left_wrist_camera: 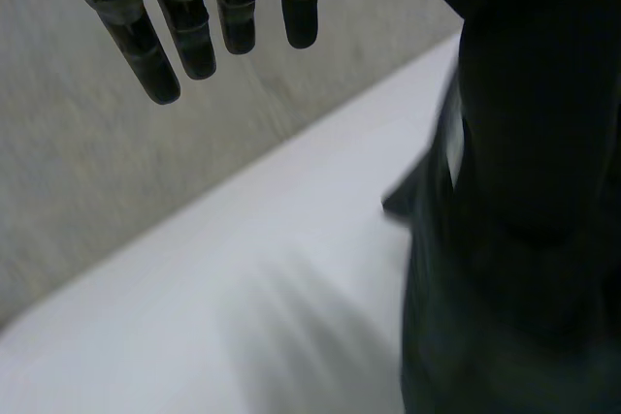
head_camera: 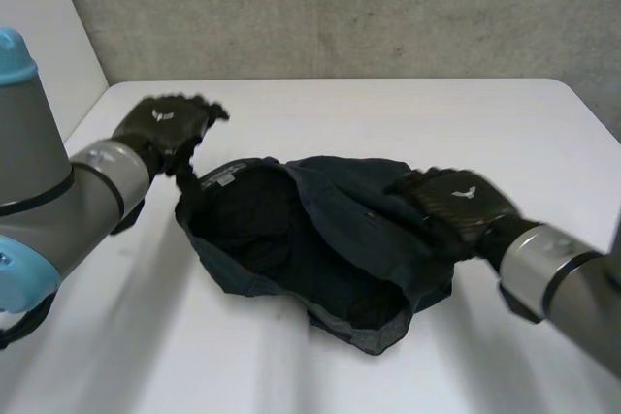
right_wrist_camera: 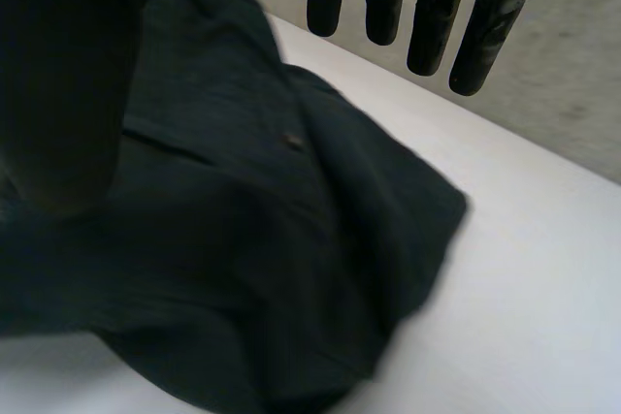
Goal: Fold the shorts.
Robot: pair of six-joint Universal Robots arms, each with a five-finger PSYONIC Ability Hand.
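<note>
Shorts (head_camera: 320,239) in head view, dark and crumpled, heaped on white table (head_camera: 408,113), left hand (head_camera: 165,128) just beside waistband corner, right hand (head_camera: 451,206) over opposite side, left wrist view, fingers (left_wrist_camera: 189,31) straight and spread, beside shorts, right wrist view, fingers (right_wrist_camera: 485,36) straight, spread, above shorts

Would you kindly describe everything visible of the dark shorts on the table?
The shorts are dark, of thin woven-looking cloth, lying crumpled and open on the white table, not yet folded. A pale label shows inside the waistband and a small button on the front. One waistband corner rises beside the left hand; the right hand, fingers straight, is over the opposite edge.
</note>
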